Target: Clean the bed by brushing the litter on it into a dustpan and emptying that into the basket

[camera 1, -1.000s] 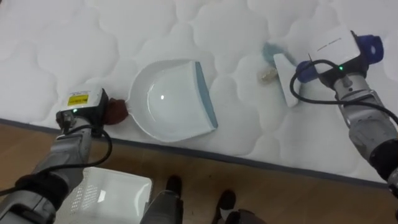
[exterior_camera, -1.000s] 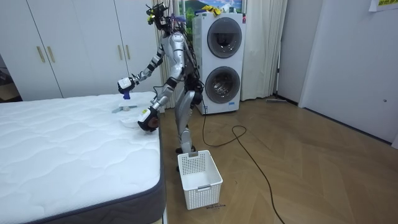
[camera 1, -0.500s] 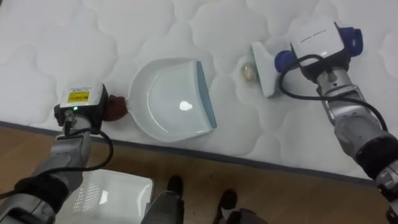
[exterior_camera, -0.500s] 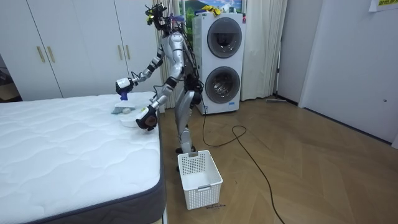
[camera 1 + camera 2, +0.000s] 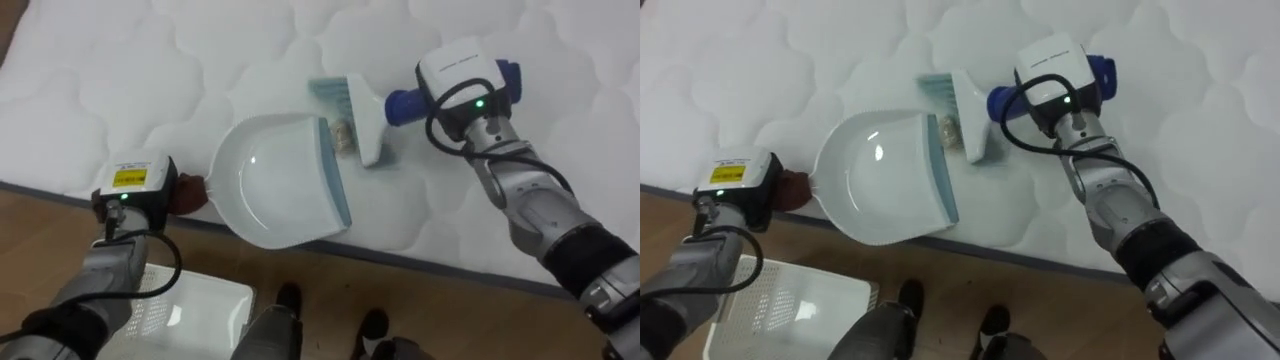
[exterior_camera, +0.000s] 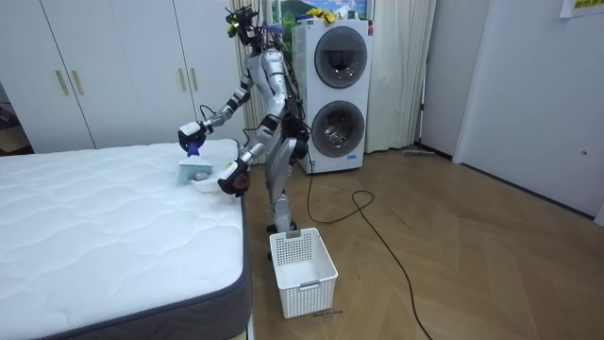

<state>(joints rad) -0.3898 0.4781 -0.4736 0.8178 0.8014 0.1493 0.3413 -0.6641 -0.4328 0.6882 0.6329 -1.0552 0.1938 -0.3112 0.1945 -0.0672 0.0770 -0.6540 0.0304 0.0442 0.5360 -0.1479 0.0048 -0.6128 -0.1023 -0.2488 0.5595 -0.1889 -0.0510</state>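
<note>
A white dustpan (image 5: 275, 180) with a grey-blue lip lies near the edge of the white quilted mattress (image 5: 150, 60). My left hand (image 5: 133, 185) is at the dustpan's dark red handle (image 5: 188, 195), shut on it at the bed's edge. My right hand (image 5: 462, 82) is shut on the blue handle of a white brush (image 5: 368, 125). The brush's pale blue bristles (image 5: 328, 92) rest on the mattress just right of the dustpan's lip. A small crumpled beige scrap (image 5: 343, 136) sits between the brush head and the lip, touching the lip.
A white slatted basket (image 5: 185, 310) stands on the wood floor below the bed's edge, beside my feet (image 6: 302, 269). I stand bent at the bed's corner. Stacked washing machines (image 6: 340, 85) and white wardrobes (image 6: 113, 66) are behind.
My right hand has swept the brush to the left across the mattress, pushing the scrap up to the dustpan's lip. The dustpan has tilted slightly in my left hand.
</note>
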